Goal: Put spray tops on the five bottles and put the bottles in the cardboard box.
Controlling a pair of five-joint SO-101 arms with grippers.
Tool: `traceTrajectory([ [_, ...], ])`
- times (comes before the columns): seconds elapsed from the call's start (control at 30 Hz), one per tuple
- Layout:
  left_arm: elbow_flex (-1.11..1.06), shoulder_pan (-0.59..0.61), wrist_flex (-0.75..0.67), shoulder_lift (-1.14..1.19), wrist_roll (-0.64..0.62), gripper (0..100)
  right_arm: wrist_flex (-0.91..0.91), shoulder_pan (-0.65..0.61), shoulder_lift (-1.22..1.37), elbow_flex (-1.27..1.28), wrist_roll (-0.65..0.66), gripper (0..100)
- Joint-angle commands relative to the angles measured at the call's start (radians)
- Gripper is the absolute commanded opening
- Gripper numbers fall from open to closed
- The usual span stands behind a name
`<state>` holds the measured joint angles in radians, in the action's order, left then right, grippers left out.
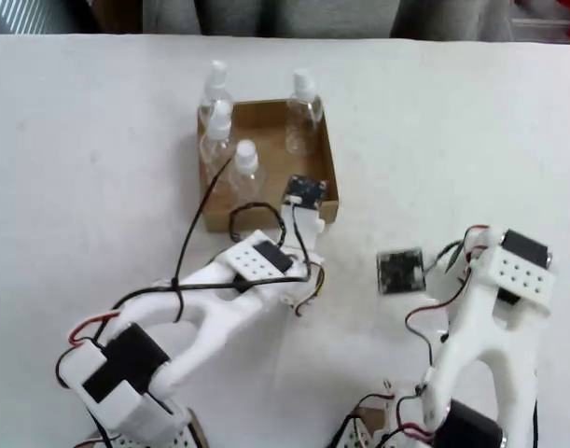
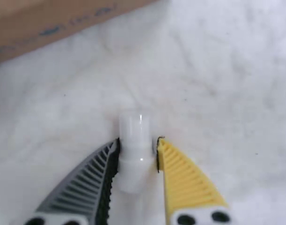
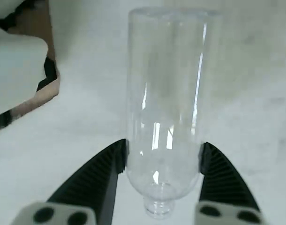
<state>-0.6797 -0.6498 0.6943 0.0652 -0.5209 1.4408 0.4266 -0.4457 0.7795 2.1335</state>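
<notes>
Both loaded: left tool pinches a white spray top, right tool is clamped on an uncapped clear bottle.
From above, the wrist cameras cover both tools' fingers. The spray top's lower end is lost between the grey and yellow fingers. The bottle's neck points back at the right wrist and its base is in view; can't tell if it rests on the tabletop. Left arm is stretched low, its tool just short of the cardboard box front wall. Right arm is bent, its tool off to the box's side. Capped bottles stand beyond the left tool: three inside the box, a fourth at the far corner, inside or behind unclear.
</notes>
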Motion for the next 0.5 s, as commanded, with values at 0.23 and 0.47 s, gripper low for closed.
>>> traceTrajectory([
  [0.23, 0.005, -0.002, 0.018, -0.036, 0.011, 3, -0.328, -0.042, -0.128, 0.275, 0.035, 23.6],
  [0.47, -0.011, -0.004, 0.014, -0.054, 0.011, 3, -0.323, -0.042, -0.193, 0.272, -0.049, 33.4],
])
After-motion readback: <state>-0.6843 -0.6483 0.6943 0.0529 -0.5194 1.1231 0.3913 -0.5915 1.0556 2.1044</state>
